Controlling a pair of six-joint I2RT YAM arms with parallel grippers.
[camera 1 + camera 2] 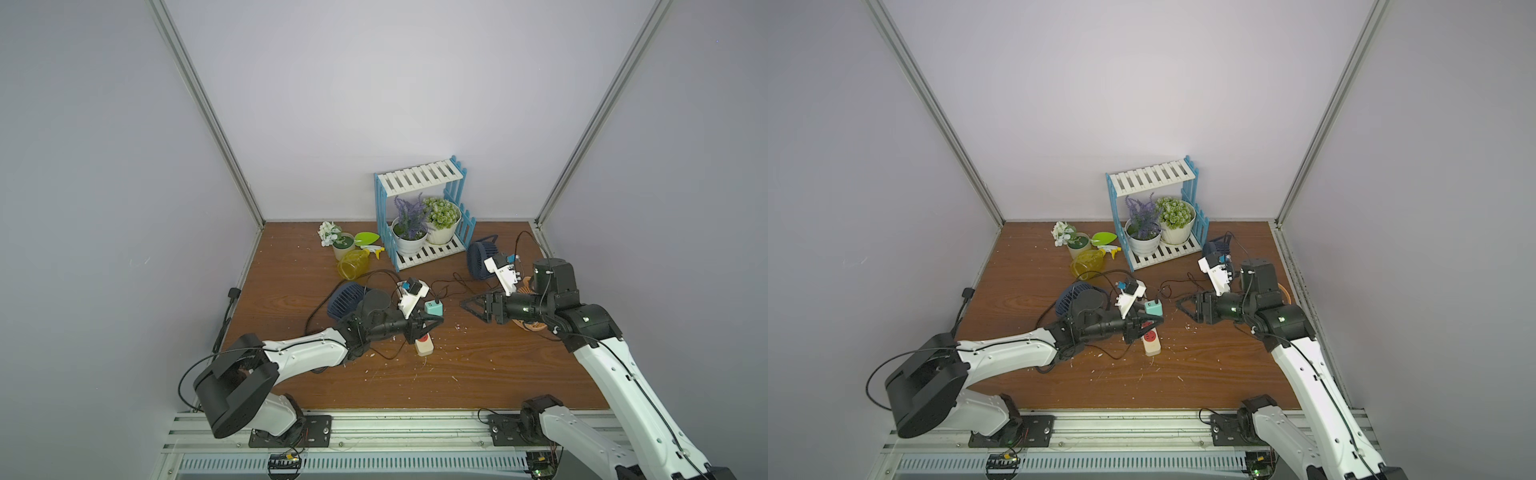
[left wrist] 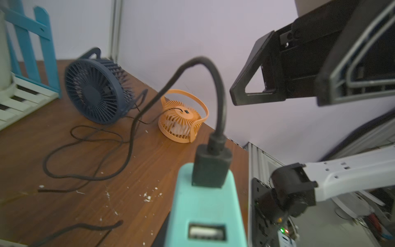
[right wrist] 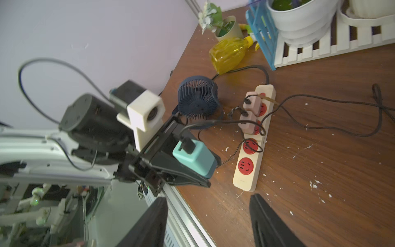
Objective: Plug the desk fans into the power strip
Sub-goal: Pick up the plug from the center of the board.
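The power strip (image 3: 244, 180) lies flat on the wooden table, cream with red sockets; it also shows in both top views (image 1: 424, 348) (image 1: 1152, 346). Two pink adapters (image 3: 252, 102) fill its far sockets, and the two near red sockets (image 3: 245, 165) are free. My left gripper (image 3: 213, 172) (image 1: 434, 323) is shut on a teal USB adapter (image 3: 194, 158) (image 2: 205, 205) with a black cable plugged in, held high above the table. My right gripper (image 1: 469, 307) (image 3: 208, 213) hangs open and empty to the right of it. A navy desk fan (image 1: 347, 297) stands behind the left arm.
A second navy fan (image 2: 96, 92) and an orange fan (image 2: 181, 119) sit at the back right, with black cables (image 2: 85, 149) looping across the table. A blue-and-white shelf (image 1: 419, 178) holding potted plants, a yellow spray bottle (image 1: 353, 264) and a small flower pot (image 1: 338, 245) stand at the back.
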